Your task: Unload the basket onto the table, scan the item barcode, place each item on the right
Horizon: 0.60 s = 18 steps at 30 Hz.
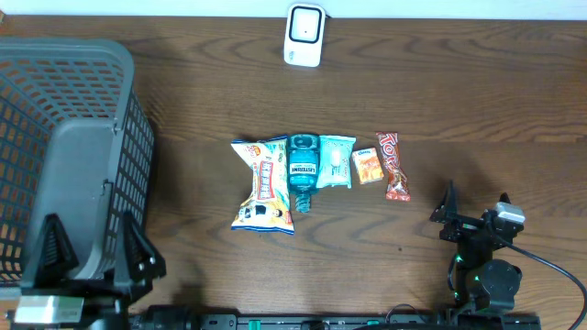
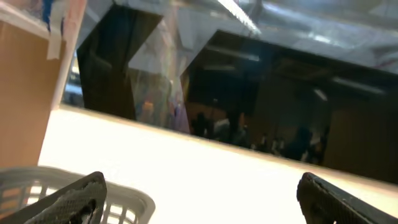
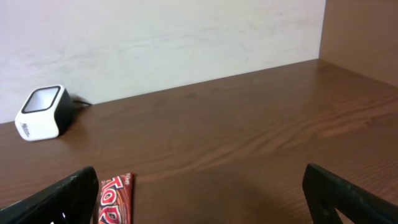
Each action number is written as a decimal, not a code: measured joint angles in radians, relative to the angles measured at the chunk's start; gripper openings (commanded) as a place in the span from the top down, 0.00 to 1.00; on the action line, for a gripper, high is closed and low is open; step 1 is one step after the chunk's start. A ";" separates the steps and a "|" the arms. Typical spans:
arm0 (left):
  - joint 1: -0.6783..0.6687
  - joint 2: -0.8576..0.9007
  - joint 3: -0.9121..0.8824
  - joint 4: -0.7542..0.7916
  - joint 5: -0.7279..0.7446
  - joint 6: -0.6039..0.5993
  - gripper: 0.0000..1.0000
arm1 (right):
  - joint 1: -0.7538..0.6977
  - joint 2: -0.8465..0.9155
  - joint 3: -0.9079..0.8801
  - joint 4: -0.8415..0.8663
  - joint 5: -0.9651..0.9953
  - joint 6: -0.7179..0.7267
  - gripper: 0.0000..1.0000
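A row of items lies mid-table: a colourful snack bag, a teal bottle, a pale green pack, a small orange pack and a red candy bar. The white barcode scanner stands at the back edge. My right gripper rests open at the front right, just right of the candy bar, and the scanner shows far left in its wrist view. My left gripper stands open at the front left by the basket, holding nothing.
A large grey mesh basket fills the left side of the table; its rim shows beside the left gripper. Bare wood lies between the fingers of the right gripper. A wall bounds the table at the back.
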 measured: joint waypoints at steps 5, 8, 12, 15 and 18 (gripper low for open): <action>0.000 0.000 -0.054 0.114 -0.028 0.000 0.02 | 0.000 0.000 0.000 -0.002 -0.017 0.024 0.01; 0.000 0.007 -0.070 0.075 -0.037 -0.002 0.02 | 0.000 0.000 0.000 -0.008 -0.070 0.088 0.01; 0.000 0.029 -0.095 0.013 -0.004 -0.003 0.02 | 0.000 0.000 0.000 -0.008 -0.122 0.132 0.01; 0.000 0.032 -0.118 0.002 0.059 -0.001 0.02 | 0.000 0.000 0.000 0.007 -0.200 0.155 0.01; 0.000 0.032 -0.136 0.003 0.138 0.002 0.02 | 0.000 0.000 0.000 0.023 -0.275 0.167 0.01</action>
